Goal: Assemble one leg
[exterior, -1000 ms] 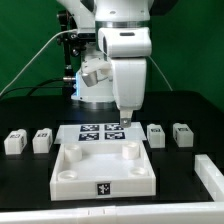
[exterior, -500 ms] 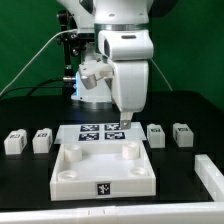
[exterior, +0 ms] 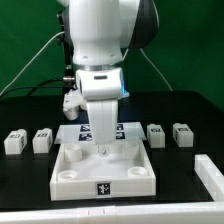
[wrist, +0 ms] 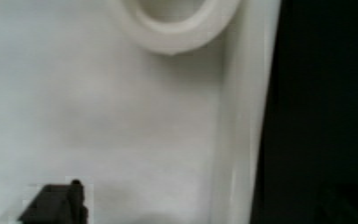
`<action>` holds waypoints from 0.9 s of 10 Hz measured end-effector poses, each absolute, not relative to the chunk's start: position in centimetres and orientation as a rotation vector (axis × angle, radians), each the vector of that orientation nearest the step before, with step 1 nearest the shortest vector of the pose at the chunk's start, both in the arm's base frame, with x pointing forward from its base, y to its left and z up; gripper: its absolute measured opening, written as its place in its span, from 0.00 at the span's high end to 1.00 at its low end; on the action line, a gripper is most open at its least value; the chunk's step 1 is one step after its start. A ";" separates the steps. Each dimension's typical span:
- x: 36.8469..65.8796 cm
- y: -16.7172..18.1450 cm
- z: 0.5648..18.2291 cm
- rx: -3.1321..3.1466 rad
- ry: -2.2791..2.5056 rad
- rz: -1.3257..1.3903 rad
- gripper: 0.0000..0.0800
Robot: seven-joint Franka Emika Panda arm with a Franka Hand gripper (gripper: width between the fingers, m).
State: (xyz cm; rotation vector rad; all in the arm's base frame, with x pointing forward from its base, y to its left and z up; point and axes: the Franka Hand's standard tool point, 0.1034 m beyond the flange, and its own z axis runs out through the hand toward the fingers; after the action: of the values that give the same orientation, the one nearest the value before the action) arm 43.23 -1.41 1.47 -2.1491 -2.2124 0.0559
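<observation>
- Black table, green backdrop; white rimmed panel centred, with a round socket in each corner.
- Legs: two at the panel's 9 o'clock, two at its 3 o'clock.
- Gripper: moved from the marker board at 12 o'clock to over the panel; fingers open.

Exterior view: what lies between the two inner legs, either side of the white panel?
In the exterior view, the marker board lies between one inner leg and the other, and the gripper hangs before it over the white panel.
</observation>
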 end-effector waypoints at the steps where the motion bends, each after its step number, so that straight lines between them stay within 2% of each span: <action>1: 43.1 -1.0 1.2 -2.168 -2.188 0.059 0.19; 3: 43.1 -1.0 1.2 -2.182 -2.176 0.060 0.19; 4: 43.1 -1.0 1.2 -2.183 -2.174 0.060 0.34; 5: 43.1 -1.0 1.2 -2.183 -2.174 0.060 0.54; 6: 43.1 -1.0 1.2 -2.183 -2.174 0.060 0.54; 7: 43.1 -1.0 1.2 -2.184 -2.173 0.060 0.76; 8: 43.1 -1.1 1.2 -2.184 -2.173 0.060 0.76; 9: 43.2 -1.1 1.3 -2.187 -2.175 0.055 0.92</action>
State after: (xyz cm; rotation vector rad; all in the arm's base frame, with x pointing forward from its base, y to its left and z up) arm 43.19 -1.09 1.27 -2.1872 -2.1748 0.0546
